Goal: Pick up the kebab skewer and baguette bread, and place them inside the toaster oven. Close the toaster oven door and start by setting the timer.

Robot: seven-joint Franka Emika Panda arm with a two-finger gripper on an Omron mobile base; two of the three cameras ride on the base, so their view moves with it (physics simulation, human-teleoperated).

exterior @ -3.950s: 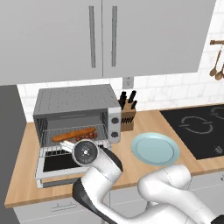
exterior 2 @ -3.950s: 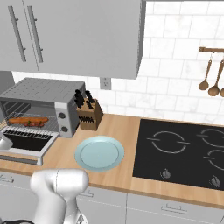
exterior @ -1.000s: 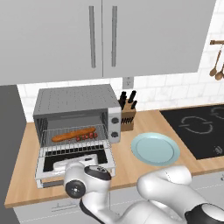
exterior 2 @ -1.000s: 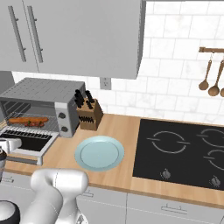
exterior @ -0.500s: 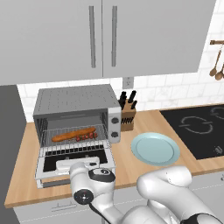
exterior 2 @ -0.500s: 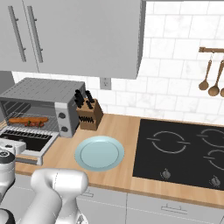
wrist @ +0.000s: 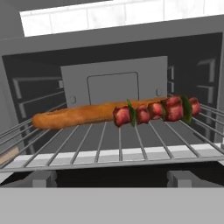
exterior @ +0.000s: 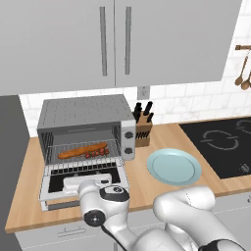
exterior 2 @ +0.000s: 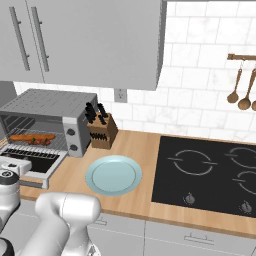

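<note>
1. Door (exterior: pixel 81 185) down, flat, long axis left-right, just beyond and below claw (exterior: pixel 73 185), which hangs over its near edge.
2. Claw released, jaws wide, grasping nothing.
3. Baguette (wrist: pixel 83 114) and skewer (wrist: pixel 155 110) on oven (exterior: pixel 83 117) rack, side by side, skewer nearer.
4. Next, likely: push oven rack back in.
</note>
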